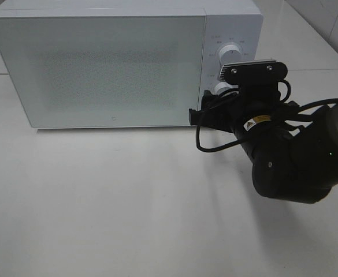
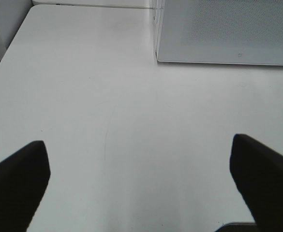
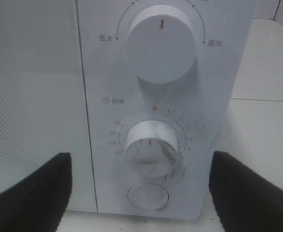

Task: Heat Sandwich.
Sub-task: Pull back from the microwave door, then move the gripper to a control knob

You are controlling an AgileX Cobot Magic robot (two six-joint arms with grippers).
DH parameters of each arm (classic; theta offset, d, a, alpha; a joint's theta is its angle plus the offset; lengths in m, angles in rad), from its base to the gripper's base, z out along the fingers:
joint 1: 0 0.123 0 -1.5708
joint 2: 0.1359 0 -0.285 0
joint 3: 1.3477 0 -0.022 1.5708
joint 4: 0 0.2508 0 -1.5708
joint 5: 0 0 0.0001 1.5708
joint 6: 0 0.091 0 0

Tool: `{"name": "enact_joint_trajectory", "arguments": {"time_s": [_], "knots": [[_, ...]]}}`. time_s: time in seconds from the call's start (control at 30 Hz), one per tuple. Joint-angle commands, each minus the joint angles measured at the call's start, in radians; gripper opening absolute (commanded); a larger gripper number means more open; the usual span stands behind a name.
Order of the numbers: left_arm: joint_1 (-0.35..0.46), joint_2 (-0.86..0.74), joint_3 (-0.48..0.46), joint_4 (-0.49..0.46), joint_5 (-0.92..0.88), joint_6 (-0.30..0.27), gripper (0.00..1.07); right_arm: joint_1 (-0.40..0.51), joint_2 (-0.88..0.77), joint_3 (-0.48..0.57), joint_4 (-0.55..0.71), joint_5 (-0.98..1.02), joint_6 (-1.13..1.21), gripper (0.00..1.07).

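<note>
The sandwich was not in view; whether it sat behind the shut microwave (image 1: 99,63) door, I cannot tell. The right gripper (image 3: 141,157), open and empty, faced the timer knob (image 3: 151,147); closing off-centre could slip or nudge the button (image 3: 148,195) below. The left gripper (image 2: 139,142) hung open over roomy worktop (image 1: 128,202), near left.

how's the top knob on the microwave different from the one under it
The top knob looks larger and clean; the lower knob looks smaller and scuffed. The top knob has a plain arc with a label at each end; the lower knob is ringed by numbers. Both are white and round, with a red mark pointing up.
</note>
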Motion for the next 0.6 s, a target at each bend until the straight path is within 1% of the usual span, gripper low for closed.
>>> {"name": "enact_joint_trajectory", "arguments": {"time_s": [0.03, 0.1, 0.4, 0.6], "knots": [[-0.004, -0.023, 0.002, -0.001, -0.015, 0.0, 0.96, -0.028, 0.02, -0.042, -0.003, 0.008, 0.004, 0.76], [-0.004, -0.023, 0.002, -0.001, -0.015, 0.0, 0.96, -0.048, 0.047, -0.072, -0.004, 0.012, 0.004, 0.76], [-0.004, -0.023, 0.002, -0.001, -0.015, 0.0, 0.96, -0.08, 0.115, -0.157, -0.01, 0.038, 0.005, 0.76], [-0.004, -0.023, 0.002, -0.001, -0.015, 0.0, 0.96, -0.078, 0.125, -0.161, -0.01, 0.04, 0.008, 0.76]]}}
